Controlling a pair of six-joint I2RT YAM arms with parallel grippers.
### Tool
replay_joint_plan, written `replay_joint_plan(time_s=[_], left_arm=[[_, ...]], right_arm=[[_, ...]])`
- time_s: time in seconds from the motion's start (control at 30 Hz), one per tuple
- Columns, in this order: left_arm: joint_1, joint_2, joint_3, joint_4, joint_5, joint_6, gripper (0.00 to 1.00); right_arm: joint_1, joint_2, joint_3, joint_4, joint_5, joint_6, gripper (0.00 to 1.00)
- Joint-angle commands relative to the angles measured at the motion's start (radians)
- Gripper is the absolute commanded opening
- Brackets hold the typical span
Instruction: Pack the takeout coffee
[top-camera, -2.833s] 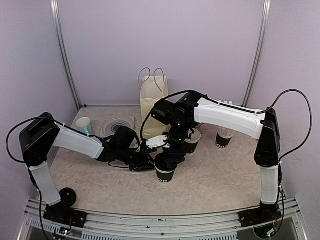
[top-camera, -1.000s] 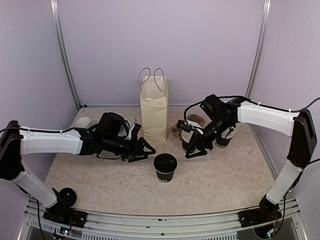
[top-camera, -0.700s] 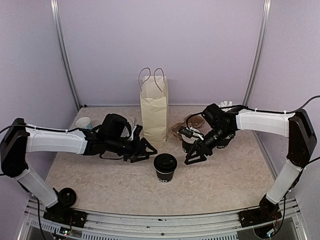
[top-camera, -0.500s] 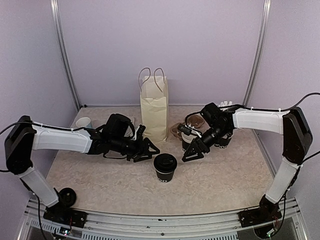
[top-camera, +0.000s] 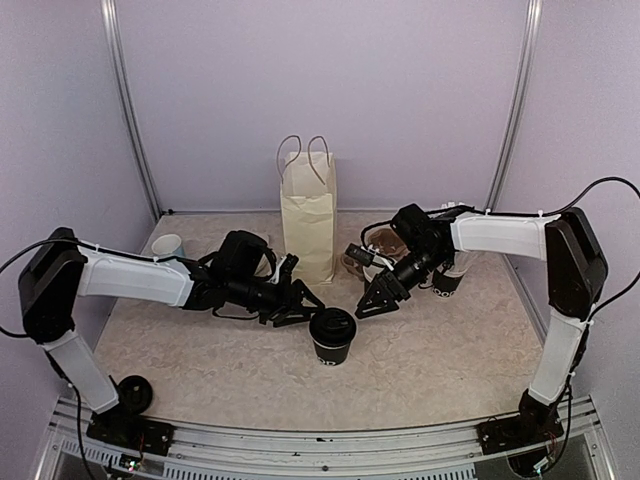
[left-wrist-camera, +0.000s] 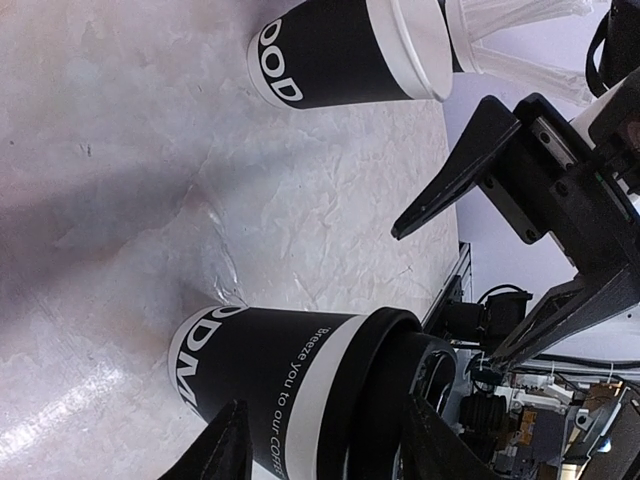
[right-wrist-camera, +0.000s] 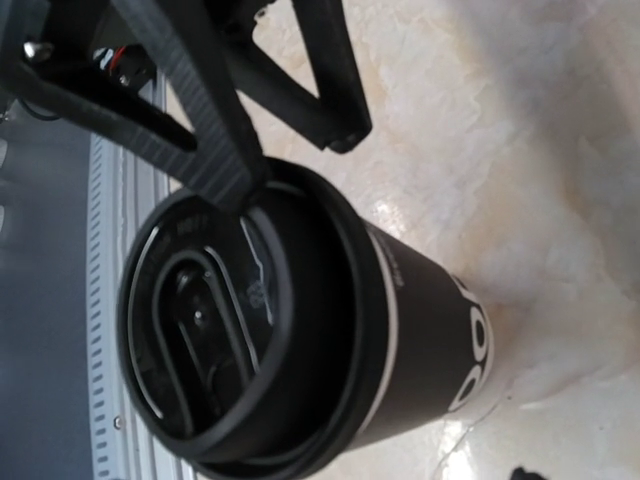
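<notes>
A takeout coffee cup (top-camera: 331, 335), black with white lettering and a black lid, stands upright at the table's middle front. My left gripper (top-camera: 308, 310) is open just left of it. In the left wrist view its fingertips (left-wrist-camera: 228, 450) sit to either side of the cup (left-wrist-camera: 280, 385) without closing on it. My right gripper (top-camera: 369, 302) is open just right of the cup and touches nothing. The right wrist view looks down on the lid (right-wrist-camera: 215, 340). A second black cup (left-wrist-camera: 340, 50), with no lid and a white rim, stands further back.
A tall paper bag (top-camera: 310, 215) with handles stands upright behind the cup. Brown cup carriers (top-camera: 385, 240) lie behind the right gripper. A black cup of white straws (top-camera: 447, 278) stands at the right. A small blue cup (top-camera: 168, 246) is at the back left.
The right gripper has moved slightly right, turned, and opened wider. The left gripper has risen beside the lidded cup. The cup has not moved.
</notes>
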Motion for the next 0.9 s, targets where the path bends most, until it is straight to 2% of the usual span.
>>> replay_joint_plan(time_s=[0.0, 0.2, 0.33, 0.47, 0.87], left_arm=[[-0.002, 0.007, 0.020, -0.004, 0.009, 0.022, 0.52], [-0.022, -0.085, -0.028, 0.055, -0.056, 0.020, 0.59], [-0.025, -0.105, -0.036, 0.038, -0.042, 0.026, 0.59], [-0.034, -0.083, -0.035, 0.013, -0.034, 0.053, 0.57], [-0.042, -0.034, -0.075, 0.044, -0.006, 0.071, 0.43]], right_arm=[[0.014, 0.015, 0.024, -0.032, -0.038, -0.025, 0.81], [0.021, 0.012, 0.012, -0.046, -0.056, -0.037, 0.85], [0.033, 0.015, 0.007, -0.040, -0.047, -0.033, 0.85], [0.044, 0.020, 0.007, -0.031, -0.028, -0.021, 0.83], [0.060, 0.044, 0.000, -0.029, 0.050, -0.012, 0.78]])
